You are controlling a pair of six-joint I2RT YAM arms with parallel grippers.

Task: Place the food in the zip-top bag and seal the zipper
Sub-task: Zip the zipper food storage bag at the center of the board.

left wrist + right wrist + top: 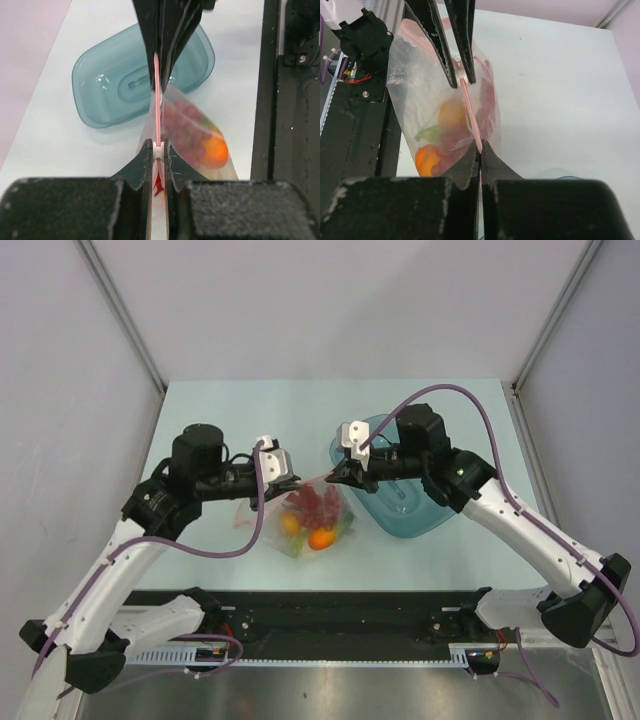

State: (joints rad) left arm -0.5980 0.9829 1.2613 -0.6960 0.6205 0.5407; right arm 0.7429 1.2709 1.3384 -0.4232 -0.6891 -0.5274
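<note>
The zip-top bag (318, 518) hangs stretched between my two grippers, its body sagging in the air above the table. Inside it lies the food: an orange fruit (427, 158), a yellow-orange fruit (451, 114), a green piece (429, 133) and a dark red clump (487, 102). The pink zipper (157, 95) runs taut from one gripper to the other. My left gripper (159, 148) is shut on the zipper's small white slider (159, 151). At the strip's other end my right gripper (480, 148) is shut on the zipper (470, 112). In the top view the left gripper (297, 480) and right gripper (333, 476) face each other closely.
A translucent blue bowl (405, 502) sits on the table right of the bag, under the right arm. The black base rail (340, 625) runs along the near table edge. Grey walls stand on both sides.
</note>
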